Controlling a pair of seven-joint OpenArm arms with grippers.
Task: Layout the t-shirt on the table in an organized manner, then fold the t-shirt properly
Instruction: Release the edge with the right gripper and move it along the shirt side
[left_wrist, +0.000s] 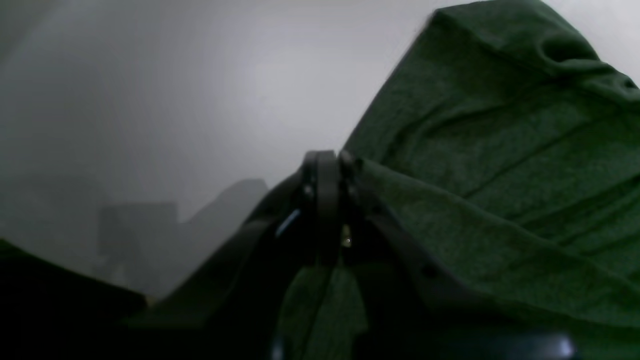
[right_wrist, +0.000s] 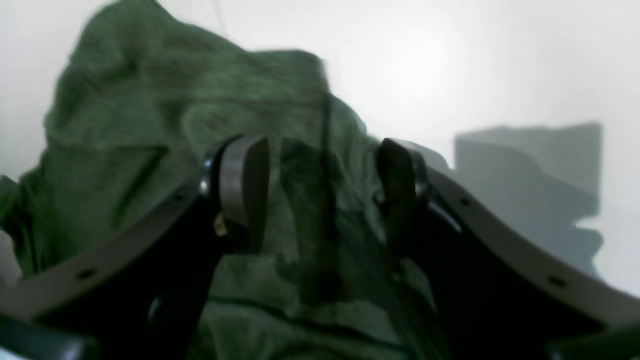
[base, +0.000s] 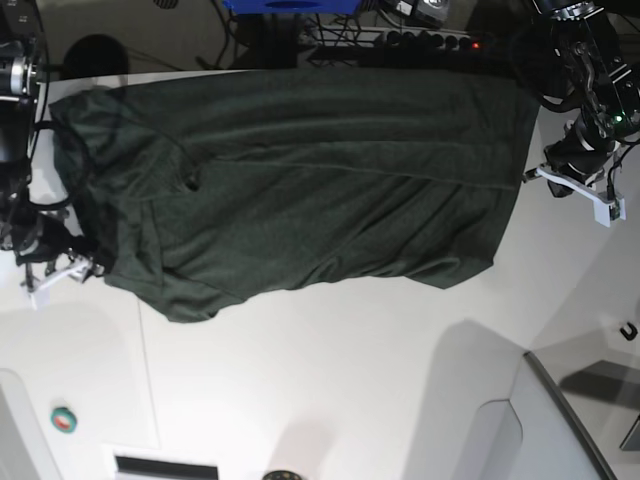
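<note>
pinching t-shirt (left_wrist: 500, 165) edge, left jaws

The plain dark green short-sleeved cotton t-shirt (base: 300, 180) is spread wide and wrinkled across the far part of the large glossy white table (base: 330, 390), one sleeve bunched at the near-left corner.

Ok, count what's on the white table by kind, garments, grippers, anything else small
Garments: 1, the t-shirt
Grippers: 2, left gripper, right gripper
Small round green-and-red object: 1
Total: 4
</note>
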